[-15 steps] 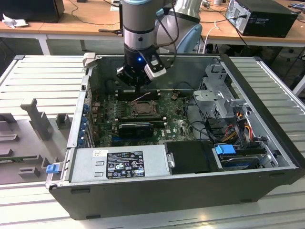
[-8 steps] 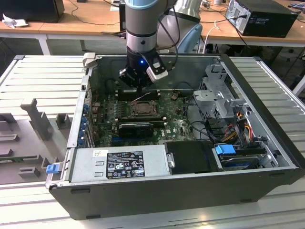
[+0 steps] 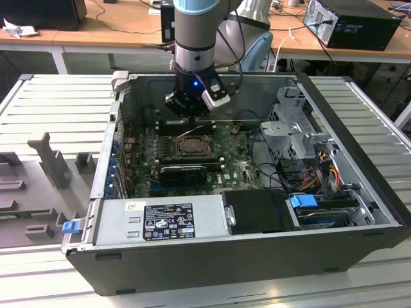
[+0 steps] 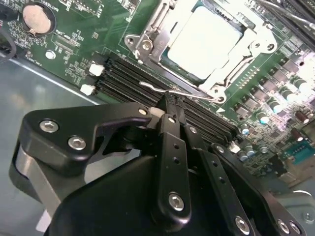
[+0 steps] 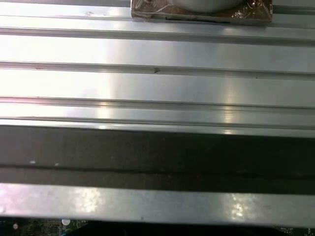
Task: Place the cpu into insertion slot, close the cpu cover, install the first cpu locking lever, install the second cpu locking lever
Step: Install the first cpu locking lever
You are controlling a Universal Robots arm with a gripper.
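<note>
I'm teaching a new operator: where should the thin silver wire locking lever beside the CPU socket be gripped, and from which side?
Probably at its free hooked end, coming from above. In the second wrist view the thin silver wire locking lever runs along the grey metal cover, and the end stands out over the black memory slots, right at the gripper.

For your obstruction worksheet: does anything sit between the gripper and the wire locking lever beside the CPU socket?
Nothing visible does. In the second wrist view the gripper sits right at the thin wire lever, beside the insertion slot where the cpu lies.
</note>
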